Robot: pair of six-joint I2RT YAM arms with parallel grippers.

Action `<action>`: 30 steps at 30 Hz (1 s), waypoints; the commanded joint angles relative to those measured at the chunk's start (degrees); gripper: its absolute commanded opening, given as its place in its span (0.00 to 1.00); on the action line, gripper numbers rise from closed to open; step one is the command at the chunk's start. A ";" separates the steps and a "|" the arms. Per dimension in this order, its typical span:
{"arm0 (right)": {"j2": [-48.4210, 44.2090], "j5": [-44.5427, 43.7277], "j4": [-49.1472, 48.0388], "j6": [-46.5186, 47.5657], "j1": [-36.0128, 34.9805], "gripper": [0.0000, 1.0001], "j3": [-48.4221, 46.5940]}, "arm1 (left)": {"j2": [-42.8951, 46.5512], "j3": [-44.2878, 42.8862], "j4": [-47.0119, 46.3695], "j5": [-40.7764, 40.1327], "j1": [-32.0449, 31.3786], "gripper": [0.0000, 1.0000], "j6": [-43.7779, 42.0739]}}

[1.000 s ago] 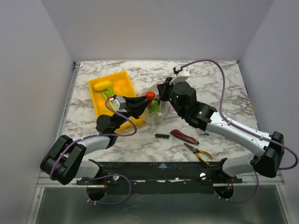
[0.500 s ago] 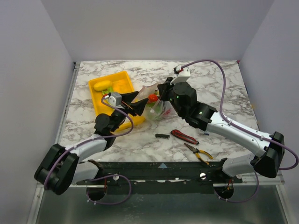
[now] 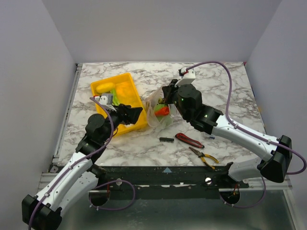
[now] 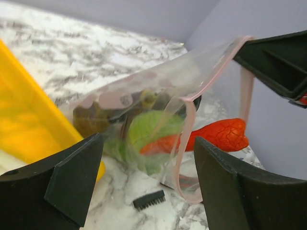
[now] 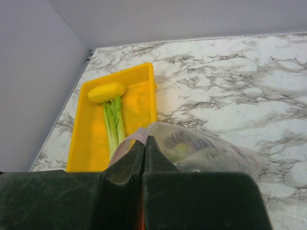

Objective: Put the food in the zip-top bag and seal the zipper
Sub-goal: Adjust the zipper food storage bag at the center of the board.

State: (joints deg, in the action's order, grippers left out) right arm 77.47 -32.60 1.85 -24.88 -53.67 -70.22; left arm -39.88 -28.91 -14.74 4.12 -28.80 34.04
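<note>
My right gripper [image 3: 165, 98] is shut on the pinkish zipper [image 5: 125, 144] of the zip-top bag [image 3: 157, 115] and holds its mouth up. Inside the bag I see a green round one [image 4: 146, 132] and darker pieces. A red food piece [image 4: 218, 135] lies across the mouth, partly inside. My left gripper [image 3: 136, 114] hangs open and empty over the yellow tray's near right corner, a short way left of the bag. Its fingers [image 4: 72, 177] point toward the bag. A yellow piece [image 5: 106, 92] and a green-white leek [image 5: 114, 122] lie in the tray.
The yellow tray [image 3: 127, 80] sits at the left back of the marble table. A small black toothed part [image 3: 166, 139], a red-handled tool [image 3: 189, 140] and yellow-handled pliers [image 3: 204, 157] lie in front of the bag, near the right arm.
My left gripper opened and let go of the red piece, which now lies in the bag's mouth. The left arm drew back toward the tray. The right gripper stayed put.
</note>
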 commanded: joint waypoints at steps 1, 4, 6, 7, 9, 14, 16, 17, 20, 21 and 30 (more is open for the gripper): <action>-0.64 -1.33 -2.66 -0.52 -0.15 0.00 -2.12 | -1.69 -2.62 17.55 2.37 1.37 0.79 9.03; -0.75 -1.34 -2.57 -0.55 -0.18 0.00 -2.03 | -4.79 -2.93 15.12 8.70 1.38 0.81 11.69; -0.84 -1.16 -2.38 -0.60 -0.12 0.00 -2.03 | -6.18 -2.24 10.85 11.27 1.29 0.81 12.93; -0.92 -1.13 -2.29 -0.60 -0.09 0.00 -1.96 | -6.64 -1.54 9.26 11.68 1.35 0.80 13.33; -1.01 -1.08 -2.20 -0.82 -0.04 0.00 -1.85 | -7.49 -0.39 6.57 11.42 1.31 0.70 14.24; -1.33 -1.19 -2.20 -0.72 -0.10 0.00 -1.68 | -11.01 -1.16 5.95 11.80 1.32 0.51 15.66; -1.22 -1.24 -2.26 -0.66 -0.04 0.00 -1.55 | -12.88 -1.95 5.65 12.46 1.29 0.43 15.78; -1.12 -1.33 -2.29 -0.66 -0.10 0.00 -1.59 | -13.77 -2.52 5.48 13.50 1.33 0.37 15.90; -0.69 -1.63 -2.29 0.07 -0.10 0.00 -1.81 | -16.49 -5.32 4.99 18.84 1.32 0.16 15.34; -0.50 -1.96 -2.29 0.87 -0.08 0.00 -1.93 | -16.83 -6.14 4.92 20.46 1.36 0.09 15.34; 2.94 -8.09 2.22 14.87 0.68 0.00 -11.56 | -16.04 -22.97 12.38 21.53 1.48 0.00 15.90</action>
State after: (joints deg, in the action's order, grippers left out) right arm 79.50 -36.53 3.81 -18.44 -53.39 -74.89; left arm -55.05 -40.10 -6.74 23.11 -27.49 49.52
